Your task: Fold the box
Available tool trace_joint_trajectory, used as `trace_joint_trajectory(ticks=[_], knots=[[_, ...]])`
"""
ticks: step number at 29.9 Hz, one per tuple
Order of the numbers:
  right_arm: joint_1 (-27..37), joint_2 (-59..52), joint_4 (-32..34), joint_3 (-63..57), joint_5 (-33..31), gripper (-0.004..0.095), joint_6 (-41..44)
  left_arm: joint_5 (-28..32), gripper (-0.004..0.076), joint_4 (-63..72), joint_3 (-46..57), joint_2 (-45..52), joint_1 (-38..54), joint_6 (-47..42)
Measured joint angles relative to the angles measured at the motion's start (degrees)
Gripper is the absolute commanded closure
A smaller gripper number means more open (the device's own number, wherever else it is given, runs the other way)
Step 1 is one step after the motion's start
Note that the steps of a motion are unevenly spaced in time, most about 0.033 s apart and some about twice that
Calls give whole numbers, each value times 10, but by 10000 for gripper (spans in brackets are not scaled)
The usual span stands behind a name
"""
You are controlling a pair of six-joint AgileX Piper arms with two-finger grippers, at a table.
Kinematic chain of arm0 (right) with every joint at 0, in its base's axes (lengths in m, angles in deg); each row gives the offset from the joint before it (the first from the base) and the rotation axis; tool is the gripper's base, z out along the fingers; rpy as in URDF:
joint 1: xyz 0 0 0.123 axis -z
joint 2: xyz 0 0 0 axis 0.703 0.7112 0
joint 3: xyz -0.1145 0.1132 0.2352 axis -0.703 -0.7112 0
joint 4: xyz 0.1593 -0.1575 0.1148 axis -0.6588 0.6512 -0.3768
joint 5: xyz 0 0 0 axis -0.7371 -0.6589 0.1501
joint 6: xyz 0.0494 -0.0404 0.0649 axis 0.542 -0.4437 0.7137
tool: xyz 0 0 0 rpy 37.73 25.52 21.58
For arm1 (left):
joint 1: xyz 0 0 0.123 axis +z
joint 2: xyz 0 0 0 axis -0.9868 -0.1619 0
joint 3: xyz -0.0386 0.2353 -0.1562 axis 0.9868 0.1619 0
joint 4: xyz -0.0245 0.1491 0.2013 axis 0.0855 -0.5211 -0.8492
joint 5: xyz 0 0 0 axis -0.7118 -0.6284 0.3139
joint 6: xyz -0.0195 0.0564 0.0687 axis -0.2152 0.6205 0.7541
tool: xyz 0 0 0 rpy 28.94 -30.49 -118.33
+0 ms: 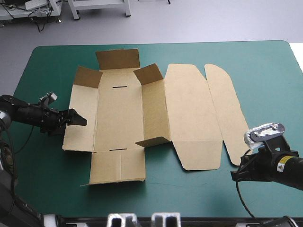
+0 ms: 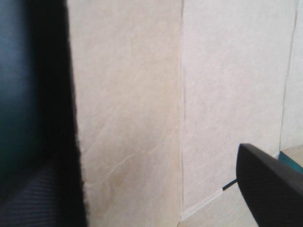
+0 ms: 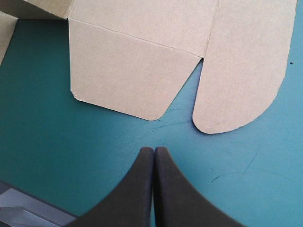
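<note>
- Teal-green cover (image 1: 42, 179) carried the box (image 1: 118, 118) near table centre, mostly flat, some flaps raised.
- Left gripper (image 1: 79, 119) stood wide at the box's left wall panel (image 1: 85, 137), probably placed to raise it.
- Right gripper (image 3: 154, 150) was pinched together over bare cover, just short of the lid flap (image 3: 132, 71), apparently idle.

Right tool (image 3: 154, 150) — fingers pressed together, over teal-green cover (image 3: 71, 156), brown box (image 3: 142, 56) flaps just ahead — apart.
</note>
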Motion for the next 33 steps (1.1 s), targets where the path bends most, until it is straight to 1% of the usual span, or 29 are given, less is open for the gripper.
trace_joint_trajectory(ticks=[2,4,7,9,11,12,22,25,28,29,33], knots=[[0,0,0,0,0,928,0,1,116,16,1,0,0,6],[0,0,0,0,0,928,0,2,223,22,1,0,0,9],[0,0,0,0,0,928,0,3,410,22,2,0,0,9],[0,0,0,0,0,928,0,3,512,21,2,0,0,7],[0,0,0,0,0,928,0,4,563,21,2,0,0,5],[0,0,0,0,0,928,0,4,573,21,2,0,0,5],[0,0,0,0,12,928,0,4,580,24,2,0,-2,4],[0,0,0,0,18,928,0,5,623,24,2,0,-18,4],[0,0,0,0,18,928,0,5,715,25,2,0,-43,12],[0,0,0,0,18,928,0,6,733,25,2,0,-53,16],[0,0,0,0,18,928,1,10,734,29,2,0,-82,32]])
